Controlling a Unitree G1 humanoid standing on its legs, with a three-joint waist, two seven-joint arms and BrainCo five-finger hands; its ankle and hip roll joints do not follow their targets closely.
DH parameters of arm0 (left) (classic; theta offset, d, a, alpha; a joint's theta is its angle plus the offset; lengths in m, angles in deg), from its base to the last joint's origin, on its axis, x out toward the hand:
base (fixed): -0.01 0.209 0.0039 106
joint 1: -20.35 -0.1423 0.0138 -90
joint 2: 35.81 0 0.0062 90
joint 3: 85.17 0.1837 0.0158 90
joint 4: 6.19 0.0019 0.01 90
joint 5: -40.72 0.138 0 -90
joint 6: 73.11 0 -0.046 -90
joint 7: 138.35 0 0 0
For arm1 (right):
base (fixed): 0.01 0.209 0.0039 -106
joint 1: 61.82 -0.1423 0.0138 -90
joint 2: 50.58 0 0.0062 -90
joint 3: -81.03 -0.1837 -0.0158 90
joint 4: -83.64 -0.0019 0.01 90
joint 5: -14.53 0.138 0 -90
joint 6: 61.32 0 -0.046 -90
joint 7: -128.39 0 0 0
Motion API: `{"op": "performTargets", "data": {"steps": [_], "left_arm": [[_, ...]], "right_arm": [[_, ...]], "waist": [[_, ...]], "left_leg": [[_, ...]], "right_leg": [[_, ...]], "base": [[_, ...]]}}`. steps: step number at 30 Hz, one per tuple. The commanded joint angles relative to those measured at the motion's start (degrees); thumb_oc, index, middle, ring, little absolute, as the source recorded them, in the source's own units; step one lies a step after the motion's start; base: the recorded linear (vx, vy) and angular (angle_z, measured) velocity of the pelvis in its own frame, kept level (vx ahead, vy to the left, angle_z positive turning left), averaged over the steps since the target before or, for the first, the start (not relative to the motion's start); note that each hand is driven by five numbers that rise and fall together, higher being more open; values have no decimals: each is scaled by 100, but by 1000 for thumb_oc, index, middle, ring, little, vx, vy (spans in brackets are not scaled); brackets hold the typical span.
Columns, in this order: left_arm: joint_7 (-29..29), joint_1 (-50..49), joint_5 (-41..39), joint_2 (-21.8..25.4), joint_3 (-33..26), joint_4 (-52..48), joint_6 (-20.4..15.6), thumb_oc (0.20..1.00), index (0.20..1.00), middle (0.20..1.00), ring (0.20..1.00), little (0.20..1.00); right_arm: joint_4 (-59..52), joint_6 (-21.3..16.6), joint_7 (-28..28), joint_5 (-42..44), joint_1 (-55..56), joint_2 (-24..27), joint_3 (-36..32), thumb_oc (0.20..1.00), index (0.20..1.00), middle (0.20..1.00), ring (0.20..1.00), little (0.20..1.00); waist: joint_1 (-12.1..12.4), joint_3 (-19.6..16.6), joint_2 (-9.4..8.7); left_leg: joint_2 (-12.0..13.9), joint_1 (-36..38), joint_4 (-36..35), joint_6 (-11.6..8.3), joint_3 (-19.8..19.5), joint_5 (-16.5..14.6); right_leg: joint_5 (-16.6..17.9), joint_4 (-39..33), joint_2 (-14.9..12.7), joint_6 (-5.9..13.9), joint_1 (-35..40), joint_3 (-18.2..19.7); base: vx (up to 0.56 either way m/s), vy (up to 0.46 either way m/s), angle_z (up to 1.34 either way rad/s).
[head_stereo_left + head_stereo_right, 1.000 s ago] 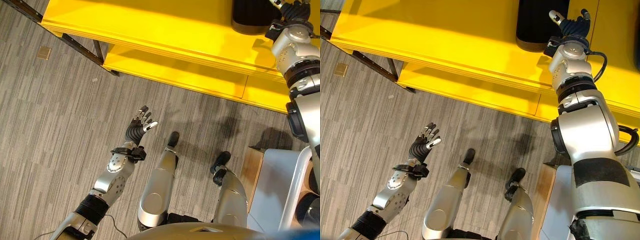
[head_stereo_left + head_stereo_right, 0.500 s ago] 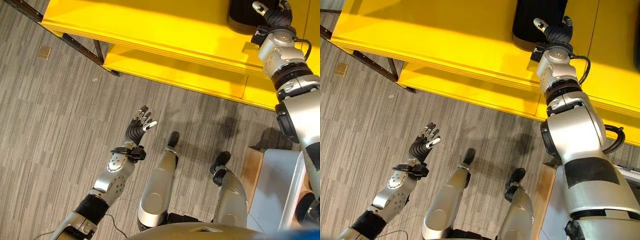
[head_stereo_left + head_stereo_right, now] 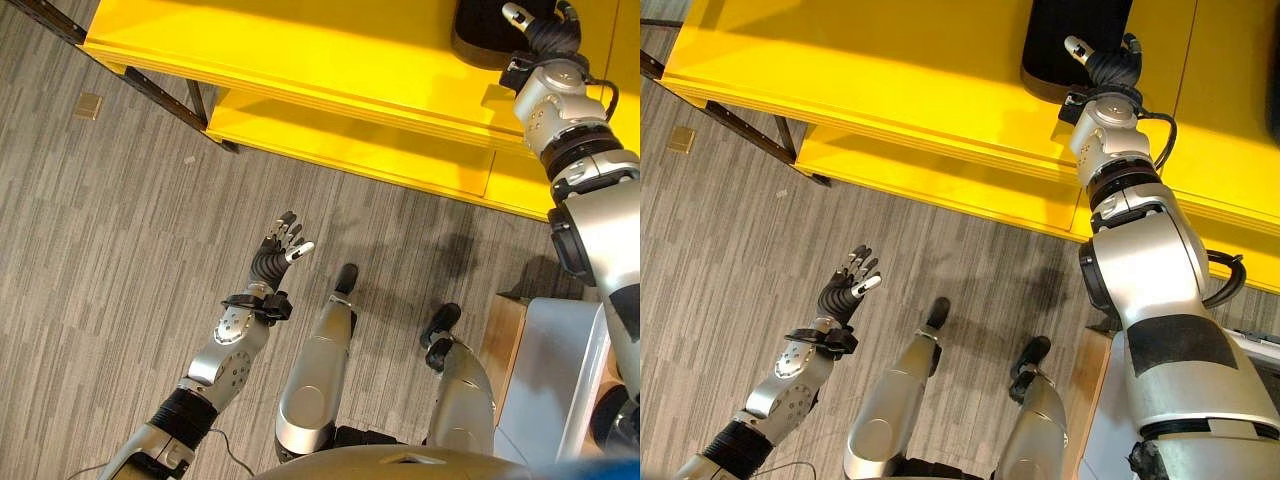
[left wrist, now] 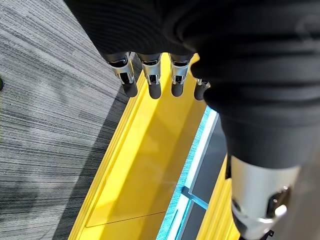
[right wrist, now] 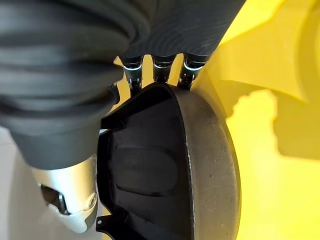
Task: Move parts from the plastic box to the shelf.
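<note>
Grey carpet floor point(image 3: 120, 220), yellow shelf point(image 3: 300, 50) ahead. Right hand point(image 3: 1108, 68) at black part point(image 3: 1075, 35) on shelf top; fingers along its rim, grip unclear. Placing step. Next: let go, draw back. Left hand point(image 3: 280, 250) fingers straight, idle above floor.

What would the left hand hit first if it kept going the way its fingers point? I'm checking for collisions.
Probably the lower yellow shelf. The left hand hangs open over the carpet, fingers aimed toward that shelf, with nothing between them; depth is uncertain.
</note>
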Motion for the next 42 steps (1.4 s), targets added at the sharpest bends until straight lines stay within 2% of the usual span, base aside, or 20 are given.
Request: {"op": "performTargets", "data": {"steps": [1, 16, 18, 19, 20, 21, 25, 38, 40, 42], "left_arm": [[-5, -18, -3, 414, 11, -347, -198, 1000, 1000, 1000, 1000, 1000], [21, 1, -11, 437, 10, -320, -214, 1000, 1000, 1000, 1000, 1000], [14, -6, 6, 434, -3, -316, -219, 1000, 1000, 1000, 1000, 1000], [12, 4, 7, 439, -7, -319, -223, 1000, 1000, 1000, 1000, 1000], [9, 0, 5, 441, -4, -319, -214, 1000, 1000, 1000, 1000, 1000], [-5, 6, 6, 441, 7, -292, -211, 1000, 1000, 1000, 1000, 1000], [-23, -6, 10, 475, -38, -284, -226, 1000, 1000, 1000, 1000, 1000], [-66, -172, -12, 540, -197, -263, -184, 1000, 1000, 1000, 1000, 1000], [-53, -214, -9, 522, -248, -222, -171, 1000, 1000, 1000, 1000, 1000], [-20, -283, -5, 441, -359, -193, -133, 1000, 1000, 1000, 1000, 1000]], "right_arm": [[-295, -286, 83, 150, -74, -143, 71, 1000, 1000, 1000, 1000, 1000], [-437, -272, -162, -503, -239, 287, 402, 1000, 1000, 1000, 1000, 1000], [-632, -285, -194, -747, -258, 348, 551, 1000, 1000, 1000, 1000, 1000], [-666, -288, -221, -795, -267, 370, 586, 1000, 1000, 1000, 1000, 1000], [-727, -288, -243, -881, -277, 369, 632, 1000, 1000, 1000, 1000, 1000], [-853, -316, -288, -973, -299, 380, 687, 1000, 1000, 1000, 1000, 1000], [-1116, -343, -349, -1180, -289, 404, 781, 1000, 1000, 1000, 1000, 1000], [-1720, -403, -508, -1404, -1, 204, 601, 1000, 1000, 1000, 1000, 1000], [-2074, -473, -528, -1324, 216, 98, 459, 1000, 1000, 1000, 1000, 1000], [-2939, -597, -568, -1283, 800, -44, 181, 1000, 1000, 1000, 1000, 1000]], "waist": [[146, 102, -104], [54, 74, -210], [17, 61, -253], [-5, 77, -266], [-21, 46, -285], [-74, 49, -315], [-164, -5, -377], [-292, -220, -495], [-329, -274, -534], [-414, -394, -600]], "left_leg": [[173, -7, 518, 105, 200, -801], [211, 76, 481, 87, 222, -800], [226, 96, 475, 77, 231, -793], [203, 32, 461, 98, 244, -642], [233, 105, 459, 75, 229, -775], [228, 80, 433, 83, 255, -631], [256, 166, 399, 61, 280, -624], [308, 483, 201, 49, 309, -576], [333, 572, 119, 50, 327, -547], [361, 773, -134, 51, 371, -464]], "right_leg": [[-551, 154, 114, 213, 397, 289], [-541, 124, 143, 210, 466, 292], [-535, 119, 159, 208, 478, 304], [-409, 87, 134, 165, 426, 272], [-523, 111, 170, 205, 476, 317], [-399, 71, 161, 163, 441, 294], [-389, 46, 188, 164, 504, 314], [-292, -246, 249, 167, 823, 318], [-249, -352, 275, 173, 903, 329], [-139, -650, 309, 187, 1115, 327]], "base": [[0, 0, 0], [0, 0, 0], [-45, 12, -1], [0, 0, 0], [-97, 27, -4], [0, 0, 0], [-28, 6, -7], [1, -2, -3], [16, -2, -13], [35, 4, -16]]}}
